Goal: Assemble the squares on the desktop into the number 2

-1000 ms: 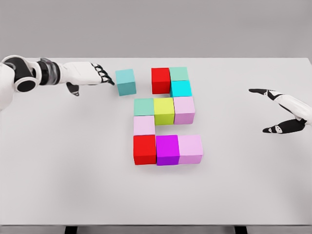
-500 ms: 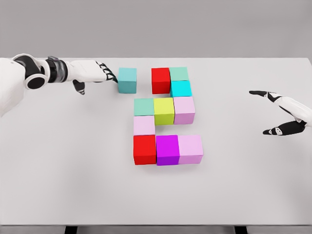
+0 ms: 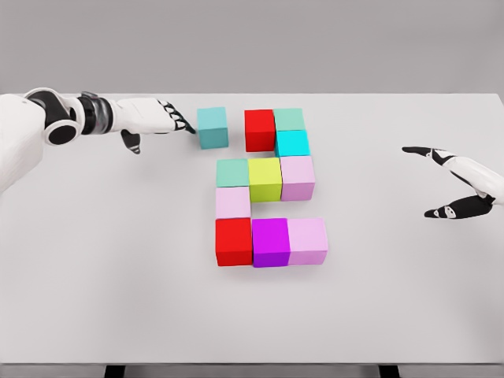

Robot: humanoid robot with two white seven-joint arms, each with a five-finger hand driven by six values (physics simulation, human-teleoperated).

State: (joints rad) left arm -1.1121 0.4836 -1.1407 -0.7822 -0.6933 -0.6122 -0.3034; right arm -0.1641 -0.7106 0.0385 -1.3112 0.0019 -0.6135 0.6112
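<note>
The teal cube (image 3: pixel 213 127) has slid right over the last second and now sits just left of the upper red cube (image 3: pixel 259 130), a small gap remaining, so the 2's top row is nearly closed. I count eleven cubes. My left hand (image 3: pixel 161 118) pushes it, fingers together, apparently touching. My right hand (image 3: pixel 461 187) hovers spread, far right.

Teal cube (image 3: pixel 213 127) (white table (image 3: pixel 102 260))
</note>
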